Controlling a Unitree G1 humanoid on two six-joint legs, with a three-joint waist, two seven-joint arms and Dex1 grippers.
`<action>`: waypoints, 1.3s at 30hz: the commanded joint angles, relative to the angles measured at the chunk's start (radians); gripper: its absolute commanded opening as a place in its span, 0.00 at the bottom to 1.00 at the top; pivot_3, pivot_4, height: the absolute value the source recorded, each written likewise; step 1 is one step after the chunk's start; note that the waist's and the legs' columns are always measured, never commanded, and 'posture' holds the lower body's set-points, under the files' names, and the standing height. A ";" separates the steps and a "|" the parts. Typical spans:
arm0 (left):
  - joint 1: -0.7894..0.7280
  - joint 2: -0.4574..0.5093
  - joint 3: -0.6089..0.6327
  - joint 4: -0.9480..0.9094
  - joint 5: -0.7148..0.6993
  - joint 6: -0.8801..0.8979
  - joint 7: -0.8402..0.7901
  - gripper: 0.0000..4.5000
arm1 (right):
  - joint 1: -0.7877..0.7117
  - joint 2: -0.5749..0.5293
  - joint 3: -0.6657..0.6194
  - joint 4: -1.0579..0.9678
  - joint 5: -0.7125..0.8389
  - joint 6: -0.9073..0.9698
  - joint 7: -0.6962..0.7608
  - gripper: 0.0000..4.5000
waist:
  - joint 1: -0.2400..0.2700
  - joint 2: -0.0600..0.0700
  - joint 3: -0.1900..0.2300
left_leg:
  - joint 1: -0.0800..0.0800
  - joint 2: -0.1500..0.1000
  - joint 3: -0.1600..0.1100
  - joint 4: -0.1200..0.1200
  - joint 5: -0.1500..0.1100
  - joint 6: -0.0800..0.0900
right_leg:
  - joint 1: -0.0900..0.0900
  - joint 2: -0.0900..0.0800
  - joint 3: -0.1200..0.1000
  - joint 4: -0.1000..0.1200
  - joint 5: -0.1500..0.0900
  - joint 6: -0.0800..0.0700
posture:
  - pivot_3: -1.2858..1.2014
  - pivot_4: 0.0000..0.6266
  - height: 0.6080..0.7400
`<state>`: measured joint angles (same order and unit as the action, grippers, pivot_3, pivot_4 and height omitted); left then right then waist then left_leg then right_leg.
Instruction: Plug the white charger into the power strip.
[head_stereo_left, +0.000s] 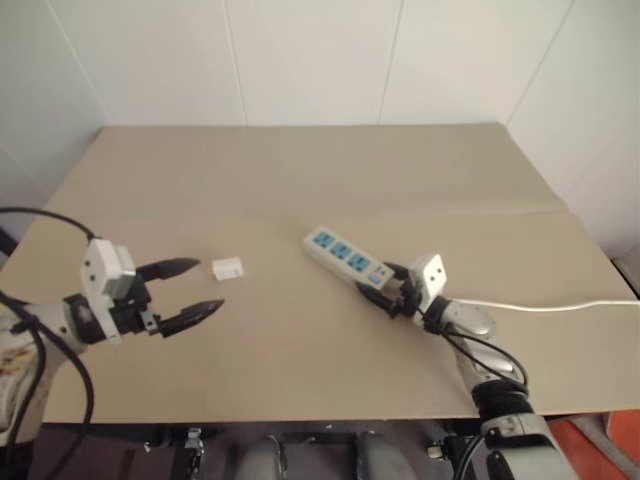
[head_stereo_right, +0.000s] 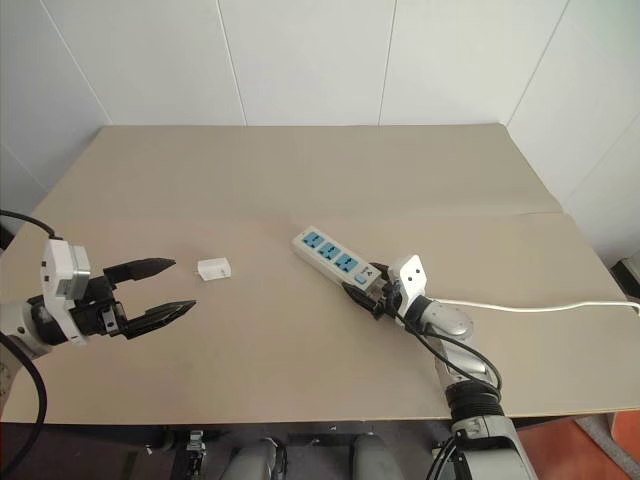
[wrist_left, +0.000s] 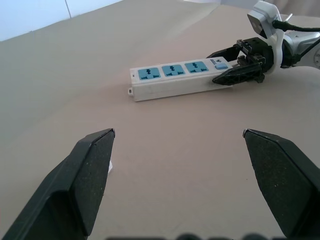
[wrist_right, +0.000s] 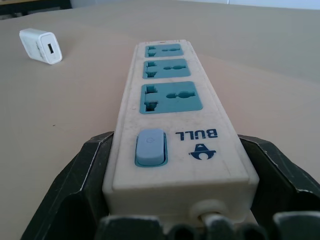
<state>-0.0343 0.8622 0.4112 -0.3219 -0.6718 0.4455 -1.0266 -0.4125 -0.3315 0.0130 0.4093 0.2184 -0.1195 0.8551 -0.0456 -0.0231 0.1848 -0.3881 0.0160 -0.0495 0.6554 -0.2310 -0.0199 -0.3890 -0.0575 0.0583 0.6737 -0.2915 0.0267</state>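
White charger (head_stereo_left: 227, 267), light, rigid, slick: pinch its flat sides. Left gripper (head_stereo_left: 196, 288) spread; right gripper (head_stereo_left: 385, 292) straddles power strip (head_stereo_left: 347, 257) switch end.

Lighting: bright, even and diffuse across the table (head_stereo_left: 300, 170); no harsh glare. Shadows: soft and faint, a thin one under the power strip (wrist_left: 172, 80) and a small one beside the white charger (wrist_right: 41, 46). Focus: head views evenly sharp; in the wrist views the nearest black fingers (wrist_left: 85, 180) look slightly soft. Distortion: table edges bow mildly toward the frame borders.
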 joint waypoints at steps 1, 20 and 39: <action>-0.069 0.027 0.010 -0.012 -0.032 0.037 0.026 1.00 | 0.025 -0.034 0.043 -0.055 0.013 -0.041 0.125 0.76 | 0.001 0.000 0.000 | 0.000 0.000 0.000 0.000 0.000 0.000 | 0.000 0.000 0.000 0.000 0.000 0.000 | 0.52 0.24 1.00; -1.261 0.092 -1.019 0.786 0.686 0.149 -0.527 1.00 | -0.093 -0.054 0.235 0.009 0.024 -0.091 0.573 0.76 | -0.008 0.000 0.002 | -0.002 -0.001 0.001 0.003 0.000 0.000 | -0.001 0.005 0.000 0.002 -0.001 0.002 | 0.52 0.24 1.00; -1.481 -0.332 -1.146 1.527 1.119 -0.305 -0.523 1.00 | -0.056 -0.028 0.257 -0.001 -0.016 -0.100 0.507 0.76 | -0.024 -0.001 0.002 | -0.013 -0.001 0.001 0.005 0.000 0.000 | -0.014 0.005 0.001 0.007 -0.001 0.002 | 0.52 0.24 1.00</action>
<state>-1.4853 0.5264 -0.7548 1.2014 0.4292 0.1652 -1.5525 -0.4874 -0.3617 0.2436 0.4160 0.2448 -0.2131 1.3762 -0.0694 -0.0244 0.1871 -0.4011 0.0150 -0.0480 0.6608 -0.2308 -0.0195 -0.4026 -0.0529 0.0590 0.6804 -0.2923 0.0291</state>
